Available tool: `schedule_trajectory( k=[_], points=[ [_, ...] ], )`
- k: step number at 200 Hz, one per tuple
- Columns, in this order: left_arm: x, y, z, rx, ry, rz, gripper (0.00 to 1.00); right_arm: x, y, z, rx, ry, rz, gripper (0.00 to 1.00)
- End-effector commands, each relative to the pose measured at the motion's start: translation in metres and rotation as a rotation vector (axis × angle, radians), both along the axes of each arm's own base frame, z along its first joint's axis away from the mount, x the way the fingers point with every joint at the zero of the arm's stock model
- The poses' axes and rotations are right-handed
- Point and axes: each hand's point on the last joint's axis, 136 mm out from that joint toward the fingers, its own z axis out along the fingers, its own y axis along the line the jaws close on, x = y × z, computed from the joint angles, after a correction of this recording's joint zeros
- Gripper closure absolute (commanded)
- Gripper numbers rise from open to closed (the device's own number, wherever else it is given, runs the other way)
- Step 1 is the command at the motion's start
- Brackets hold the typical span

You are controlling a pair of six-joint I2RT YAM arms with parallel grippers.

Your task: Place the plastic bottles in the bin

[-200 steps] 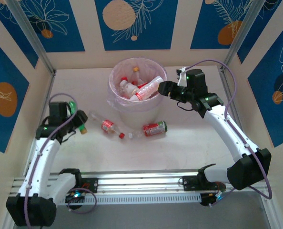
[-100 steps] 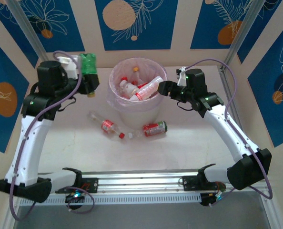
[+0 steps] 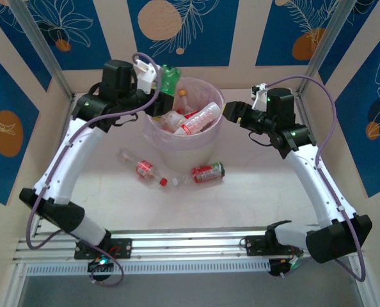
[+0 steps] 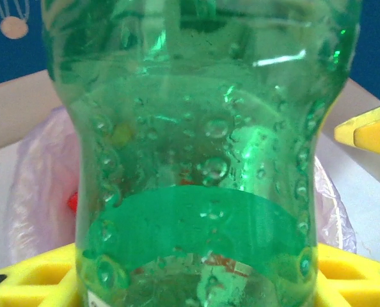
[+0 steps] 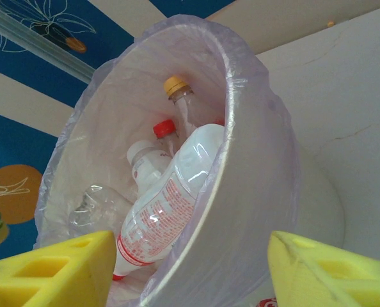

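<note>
Top view: the left pincer (image 3: 161, 93) was clamped on the green bottle (image 3: 171, 75), holding it raised at the far-left rim of the bin (image 3: 183, 157). The bin stood mid-tabletop, toward the far edge. The binned bottles (image 3: 199, 118) lay inside, mostly clear w/ red labels. The right pincer (image 3: 231, 114) hung just beside the bin's right rim, nothing in it. On the tabletop (image 3: 113, 204), just on the near side of the bin, lay two more: a red-capped bottle (image 3: 143, 168) and, to its right, a red drink can (image 3: 208, 171), near each other. Left wrist view: the green bottle took up most of the frame, droplets inside. Its lower part sat btwn the yellow pads (image 4: 30, 281), w/ the pink-lilac bag (image 4: 30, 185) behind. Right wrist view: the fingers (image 5: 55, 268) stood apart w/ only air btwn them. The bin mouth lay ahead, w/ a yellow-capped bottle (image 5: 176, 89) and a pale-labelled bottle (image 5: 161, 211) on the pile. Step in hand, I'd judge: drop-off of the green bottle. The next move called for carrying it further over the opening so it cleared the rim, then parting the jaws. Let go too soon, it could've clipped the rim & fallen outside. That done, the 2 on the tabletop remained, & the right arm looked free to fetch one.
</note>
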Motion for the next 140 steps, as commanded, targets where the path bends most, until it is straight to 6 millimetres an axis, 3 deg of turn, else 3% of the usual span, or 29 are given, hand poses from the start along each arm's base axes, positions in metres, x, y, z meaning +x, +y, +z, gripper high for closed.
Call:
schedule_trajectory(
  k=[1, 29, 80, 140],
  points=[
    [0.003, -0.023, -0.004, 0.041, -0.029, -0.078, 1.0, -0.004, 0.006, -0.004, 0.033, 0.018, 0.036, 0.38],
    [0.013, -0.042, -0.028, 0.121, -0.001, -0.118, 1.0, 0.001, 0.008, -0.01, 0.018, 0.036, 0.048, 0.41],
    [0.03, -0.053, -0.083, 0.239, 0.121, -0.139, 1.0, 0.006, 0.014, -0.022, 0.011, 0.051, 0.063, 0.45],
    [0.037, -0.057, -0.121, 0.296, 0.193, -0.163, 1.0, 0.01, 0.023, -0.032, 0.003, 0.068, 0.089, 0.47]
  ],
)
